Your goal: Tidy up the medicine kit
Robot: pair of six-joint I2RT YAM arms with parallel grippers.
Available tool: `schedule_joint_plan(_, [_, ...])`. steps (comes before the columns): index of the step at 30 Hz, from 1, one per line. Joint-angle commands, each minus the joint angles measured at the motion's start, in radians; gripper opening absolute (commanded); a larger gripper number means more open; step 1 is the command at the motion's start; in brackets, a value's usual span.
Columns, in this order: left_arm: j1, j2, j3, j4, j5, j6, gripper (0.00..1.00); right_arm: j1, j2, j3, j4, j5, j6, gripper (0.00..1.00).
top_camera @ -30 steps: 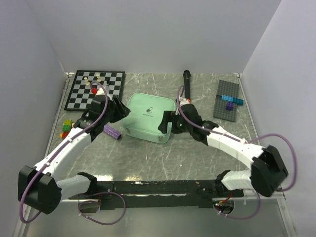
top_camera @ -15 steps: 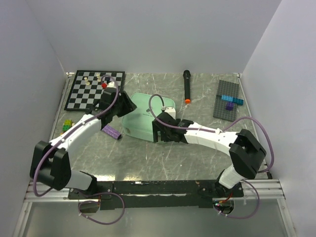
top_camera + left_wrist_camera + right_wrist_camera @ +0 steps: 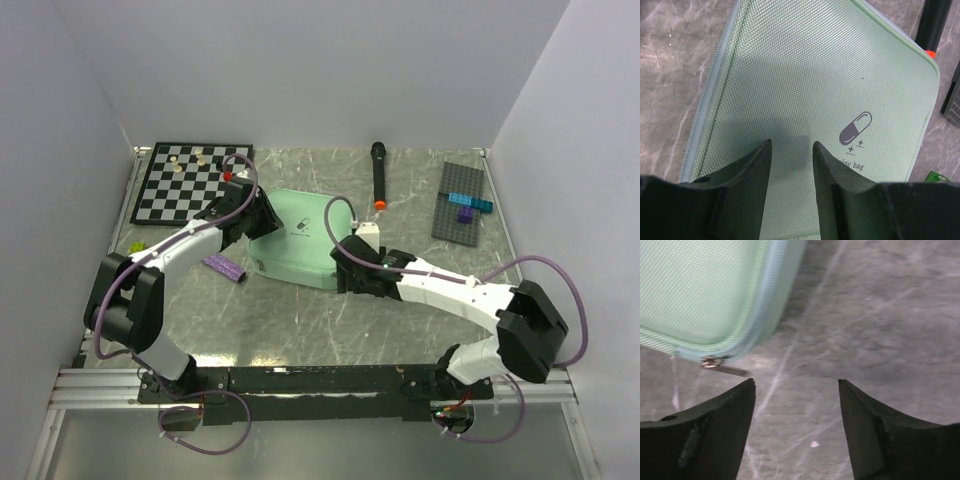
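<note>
r gripper (image 3: 797, 382) hung low over the table w/ jaws spread wide and nothing in them, right by the zip pull (image 3: 722, 367) at the near-right corner of the medicine kit (image 3: 298, 238). kit lay closed mid-table, l gripper (image 3: 792, 145) over its lid w/ jaws only narrowly parted, gripping nothing. chessboard (image 3: 190, 180) sat further back on the left.

This looks like a robot lab, not a home. Plain white walls (image 3: 300, 70) box in a grey stone-look worktop (image 3: 300, 315), and a left arm (image 3: 175, 245) and a right arm (image 3: 450, 292) are bolted to a metal rail (image 3: 320, 381) at its near edge. A chessboard (image 3: 185, 185), toy bricks (image 3: 467, 206) and a mic (image 3: 379, 175) lie about like test things.
</note>
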Motion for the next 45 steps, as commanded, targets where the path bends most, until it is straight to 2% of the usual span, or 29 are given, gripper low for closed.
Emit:
schedule_joint_plan(1, [0.000,0.036,0.016,-0.024,-0.009,0.034,0.44,-0.023,-0.109,-0.038,-0.084,0.111,0.004,0.71])
schedule_joint_plan(3, [-0.002,0.037,0.012,-0.016,0.000,0.031,0.43,-0.019,-0.169,-0.060,-0.053,0.086,-0.011,0.69])
schedule_joint_plan(7, [-0.002,0.033,0.007,0.007,0.032,0.019,0.44,0.003,-0.250,-0.126,0.186,-0.082,-0.150,0.71])
schedule_joint_plan(12, [-0.004,0.013,-0.008,0.022,0.051,0.004,0.45,0.032,-0.159,-0.038,0.241,-0.150,-0.214,0.73])
schedule_joint_plan(19, [-0.005,0.008,-0.018,0.018,0.048,-0.004,0.45,0.041,0.079,0.104,0.149,-0.044,-0.131,0.66])
schedule_joint_plan(23, [-0.007,0.019,-0.012,0.008,0.045,0.004,0.46,0.038,0.185,0.187,0.002,0.049,-0.093,0.59])
schedule_joint_plan(28, [-0.007,0.022,-0.007,-0.004,0.033,0.022,0.45,0.032,0.107,0.111,-0.045,0.115,-0.057,0.51])
schedule_joint_plan(36, [-0.007,0.033,-0.004,-0.004,0.028,0.031,0.45,0.035,-0.057,0.020,-0.089,0.167,-0.043,0.46])
schedule_joint_plan(38, [-0.007,0.034,-0.005,-0.001,0.032,0.030,0.45,0.044,-0.100,-0.012,-0.028,0.138,-0.077,0.48])
schedule_joint_plan(42, [-0.007,0.033,-0.008,0.002,0.042,0.027,0.45,0.059,-0.160,-0.052,0.124,0.028,-0.180,0.65])
schedule_joint_plan(45, [-0.007,0.027,-0.013,0.010,0.043,0.025,0.45,0.075,-0.122,-0.038,0.192,-0.036,-0.255,0.74])
